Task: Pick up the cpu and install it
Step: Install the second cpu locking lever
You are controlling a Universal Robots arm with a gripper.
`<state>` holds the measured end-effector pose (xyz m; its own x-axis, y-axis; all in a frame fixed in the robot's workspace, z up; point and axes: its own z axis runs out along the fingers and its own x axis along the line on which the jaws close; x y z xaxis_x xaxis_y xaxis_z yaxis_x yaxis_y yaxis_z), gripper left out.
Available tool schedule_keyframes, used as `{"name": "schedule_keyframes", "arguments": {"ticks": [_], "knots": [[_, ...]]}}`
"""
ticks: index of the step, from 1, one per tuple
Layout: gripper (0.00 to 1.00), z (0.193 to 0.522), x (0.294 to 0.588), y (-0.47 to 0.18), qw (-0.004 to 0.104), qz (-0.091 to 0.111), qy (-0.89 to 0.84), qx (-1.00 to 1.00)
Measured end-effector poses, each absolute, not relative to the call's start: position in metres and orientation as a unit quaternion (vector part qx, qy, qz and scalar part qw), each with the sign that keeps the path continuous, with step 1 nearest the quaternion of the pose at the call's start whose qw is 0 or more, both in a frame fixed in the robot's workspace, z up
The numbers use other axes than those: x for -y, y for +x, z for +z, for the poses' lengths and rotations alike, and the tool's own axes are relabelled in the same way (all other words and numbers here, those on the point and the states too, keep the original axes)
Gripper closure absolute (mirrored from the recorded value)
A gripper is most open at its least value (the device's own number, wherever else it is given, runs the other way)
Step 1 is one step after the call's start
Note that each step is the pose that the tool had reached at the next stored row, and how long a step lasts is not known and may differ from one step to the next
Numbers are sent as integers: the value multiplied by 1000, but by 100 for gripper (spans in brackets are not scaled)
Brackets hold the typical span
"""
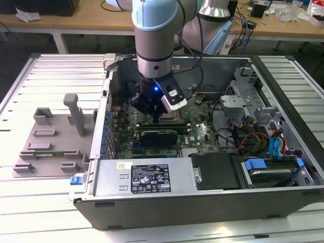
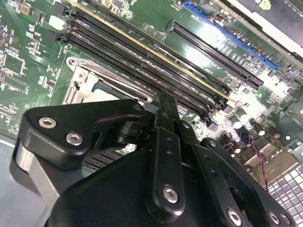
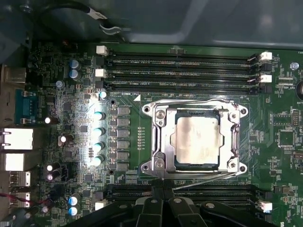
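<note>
The cpu (image 3: 196,140), a flat square chip with a dull silver top, lies in the motherboard socket with the metal socket frame (image 3: 160,142) around it. In the first wrist view my gripper (image 3: 163,187) hovers beside the socket's edge, near the thin wire lever (image 3: 203,182). Its black fingers (image 3: 152,208) meet at the tips and hold nothing. The second wrist view shows the gripper (image 2: 164,100) above the socket frame (image 2: 83,82), beside the long memory slots. From the exterior view, the gripper (image 1: 155,114) hangs inside the open computer case (image 1: 202,202), over the board's middle.
Memory slots (image 3: 182,71) run along one side of the socket, and more memory slots (image 3: 213,191) along the other. Blue-topped capacitors (image 3: 98,137) stand beside it. A grey plastic tray (image 1: 50,142) lies outside the case on the exterior view's left. Drive cage and cables (image 1: 263,136) fill the right.
</note>
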<state>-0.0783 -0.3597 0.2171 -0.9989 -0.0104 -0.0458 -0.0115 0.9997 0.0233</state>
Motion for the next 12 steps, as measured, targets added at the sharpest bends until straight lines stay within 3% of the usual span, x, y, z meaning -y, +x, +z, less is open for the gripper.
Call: {"name": "schedule_keyframes", "arguments": {"ticks": [12], "knots": [[89,217,361,-83,23,18,-5,-1000]]}}
